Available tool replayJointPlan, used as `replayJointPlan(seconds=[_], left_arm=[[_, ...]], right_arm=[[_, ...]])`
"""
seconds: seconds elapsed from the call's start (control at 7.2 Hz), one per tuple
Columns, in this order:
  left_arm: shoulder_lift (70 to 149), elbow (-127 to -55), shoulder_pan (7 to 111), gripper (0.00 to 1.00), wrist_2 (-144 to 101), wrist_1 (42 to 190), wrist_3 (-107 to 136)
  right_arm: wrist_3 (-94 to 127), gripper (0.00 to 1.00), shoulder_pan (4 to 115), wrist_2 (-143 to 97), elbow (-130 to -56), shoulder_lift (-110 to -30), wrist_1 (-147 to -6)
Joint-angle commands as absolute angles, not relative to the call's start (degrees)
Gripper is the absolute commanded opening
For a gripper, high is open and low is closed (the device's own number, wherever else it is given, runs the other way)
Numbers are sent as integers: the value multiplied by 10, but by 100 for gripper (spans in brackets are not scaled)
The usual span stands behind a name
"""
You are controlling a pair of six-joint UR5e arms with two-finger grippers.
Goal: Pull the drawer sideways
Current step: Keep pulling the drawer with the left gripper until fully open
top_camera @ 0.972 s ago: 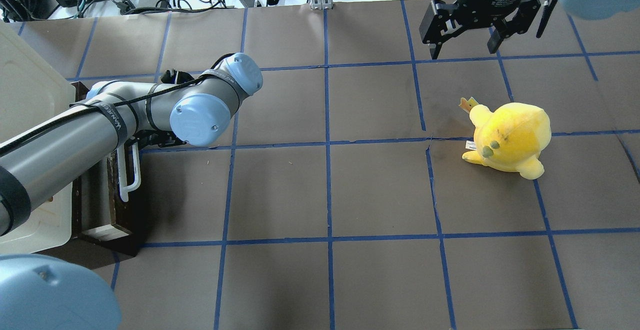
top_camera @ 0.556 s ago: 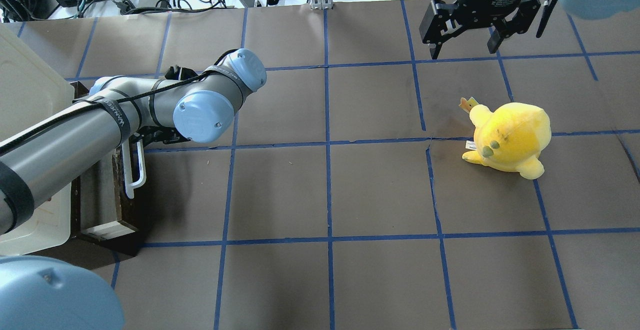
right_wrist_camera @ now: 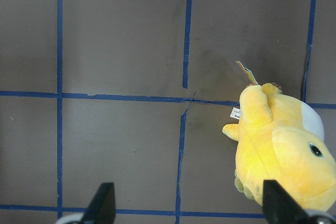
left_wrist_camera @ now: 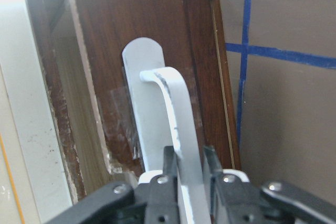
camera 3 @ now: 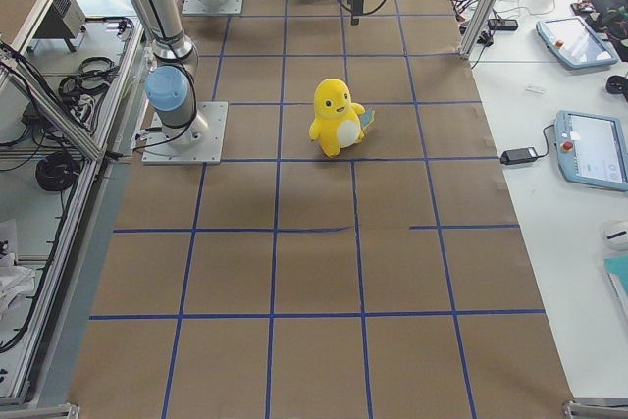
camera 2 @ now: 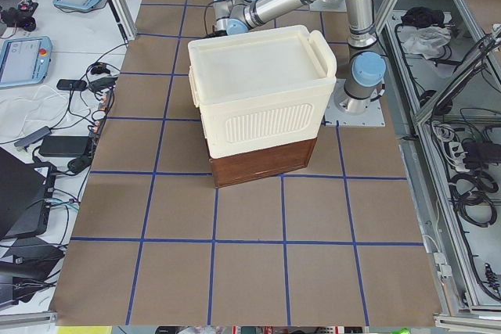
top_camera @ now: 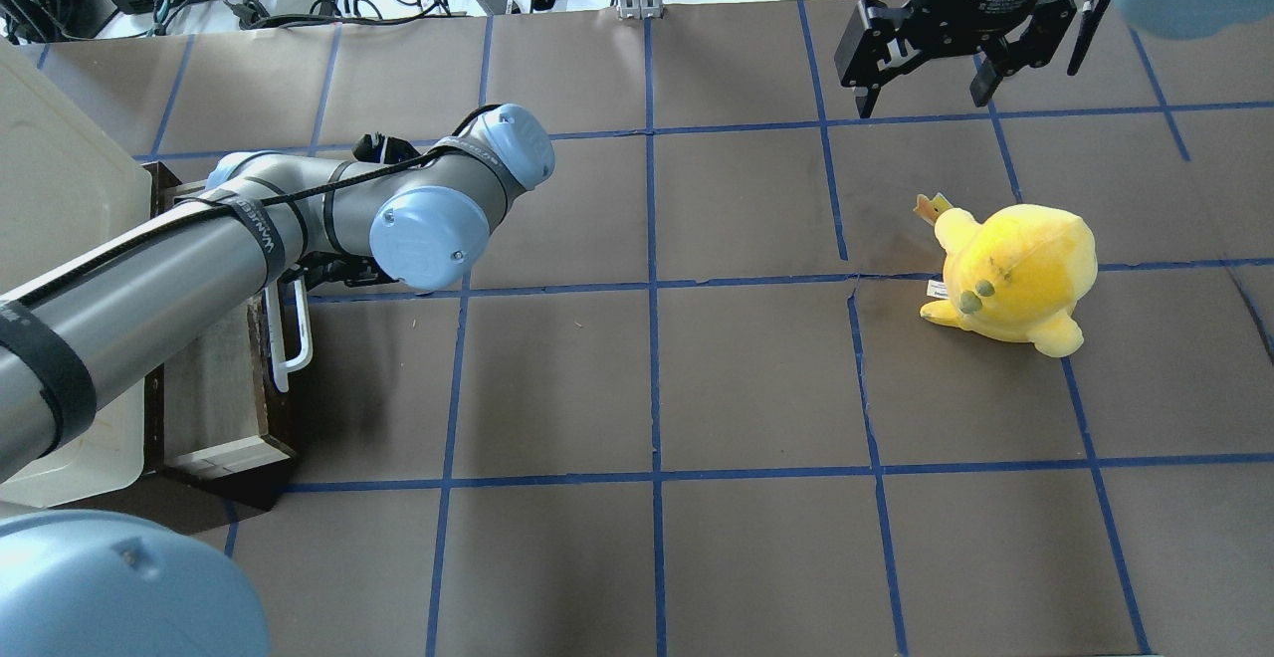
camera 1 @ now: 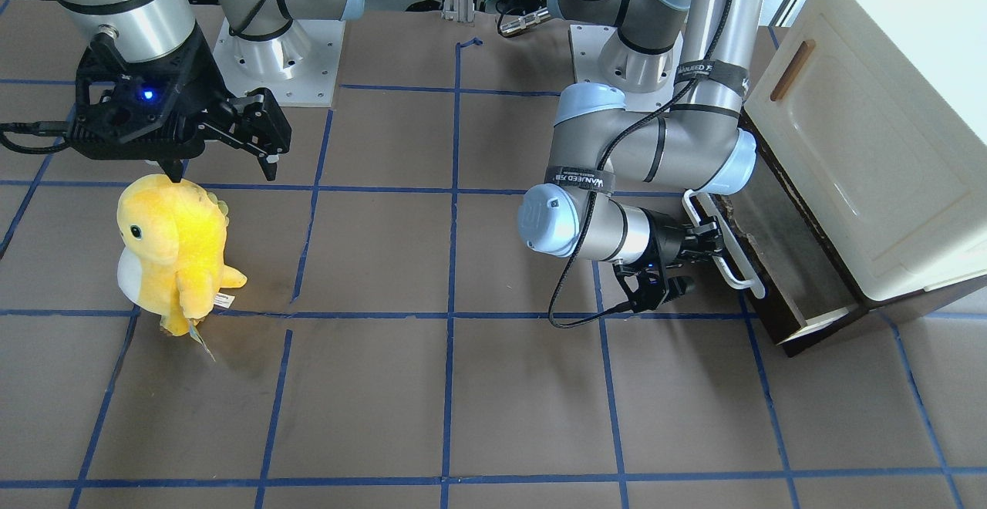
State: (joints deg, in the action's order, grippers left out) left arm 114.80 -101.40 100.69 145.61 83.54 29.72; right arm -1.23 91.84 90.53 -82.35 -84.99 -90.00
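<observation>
At the desk's left edge, your left pincer, clamped on the handle, has drawn the drawer further out; right pincer idles apart.

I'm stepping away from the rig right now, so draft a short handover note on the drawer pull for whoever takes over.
Left gripper: shut on the white bar handle of the drawer.
Right gripper: open, empty, above the table beyond the yellow plush toy.
Drawer: partly out from beneath the cream-white cabinet, its floor showing.
Done: handle gripped, drawer partly open.
Left: probably pull it further out, then let go.
</observation>
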Motion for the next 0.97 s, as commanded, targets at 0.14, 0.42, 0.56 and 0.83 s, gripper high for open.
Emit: replayJointPlan(seconds=[0.14, 0.42, 0.56, 0.83], left_arm=[[1150, -1002, 1013, 22, 1439, 836, 297], [1150, -998, 1016, 22, 1431, 836, 297], [1151, -998, 1017, 22, 1431, 836, 297], [1153, -998, 1018, 25, 1432, 836, 297]], right_arm=[[-12, 100, 918, 905, -824, -850, -900], [-12, 100, 918, 905, -824, -850, -900], [-12, 100, 918, 905, -824, -850, -900], [-12, 100, 918, 905, -824, -850, -900]])
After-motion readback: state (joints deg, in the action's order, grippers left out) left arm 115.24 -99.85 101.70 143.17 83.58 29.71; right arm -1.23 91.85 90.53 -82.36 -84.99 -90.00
